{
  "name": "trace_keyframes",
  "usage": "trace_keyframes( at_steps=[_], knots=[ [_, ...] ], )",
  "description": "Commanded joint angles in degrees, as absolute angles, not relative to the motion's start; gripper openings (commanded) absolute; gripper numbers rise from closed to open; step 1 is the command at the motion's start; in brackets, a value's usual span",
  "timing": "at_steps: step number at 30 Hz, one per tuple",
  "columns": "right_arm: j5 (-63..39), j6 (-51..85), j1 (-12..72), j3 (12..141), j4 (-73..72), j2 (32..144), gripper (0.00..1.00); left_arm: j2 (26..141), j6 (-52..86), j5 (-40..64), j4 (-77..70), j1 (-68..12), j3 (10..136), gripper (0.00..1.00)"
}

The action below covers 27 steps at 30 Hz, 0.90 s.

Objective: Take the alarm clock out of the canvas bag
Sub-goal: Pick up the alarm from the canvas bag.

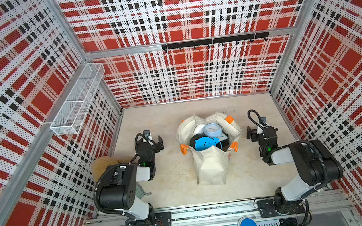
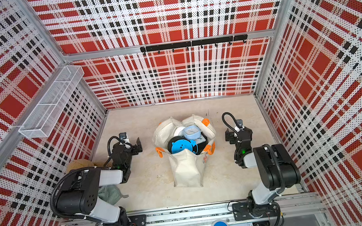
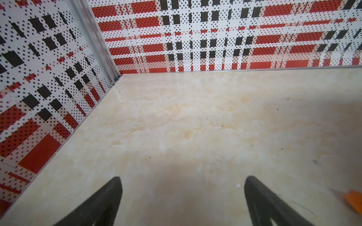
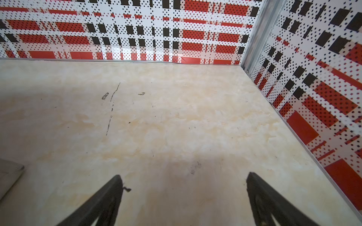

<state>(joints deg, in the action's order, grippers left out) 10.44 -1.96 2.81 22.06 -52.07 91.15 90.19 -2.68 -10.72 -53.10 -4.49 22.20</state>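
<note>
The clock (image 1: pixel 212 129) lies on top inside the open bag (image 1: pixel 209 170), between the left gripper (image 3: pixel 182 182) and right gripper (image 4: pixel 183 178), both spread and empty, so one should come down straight over its sides.

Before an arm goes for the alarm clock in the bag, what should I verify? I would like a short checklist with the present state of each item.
1. The canvas bag stands upright with its mouth open upward: ok.
2. The alarm clock is visible on top, at the far side of the mouth: ok.
3. The left gripper is open and empty: ok.
4. The right gripper is open and empty: ok.
5. Both grippers are apart from the bag, one on each side: ok.
6. The clock is free of the blue cat-shaped item beside it: cannot tell.
</note>
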Motion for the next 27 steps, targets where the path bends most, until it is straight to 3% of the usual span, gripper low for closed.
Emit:
trace_keyframes(
  at_steps=[1,27],
  knots=[
    [10.0,-2.5,2.8,22.4,-54.3,91.1,1.0,90.3,-2.2,-10.7,-54.0,-4.5,22.9,0.99],
    [10.0,-2.5,2.8,22.5,-54.2,91.2,1.0,90.5,-2.5,-11.2,-53.8,-4.8,23.2,0.99]
  ],
)
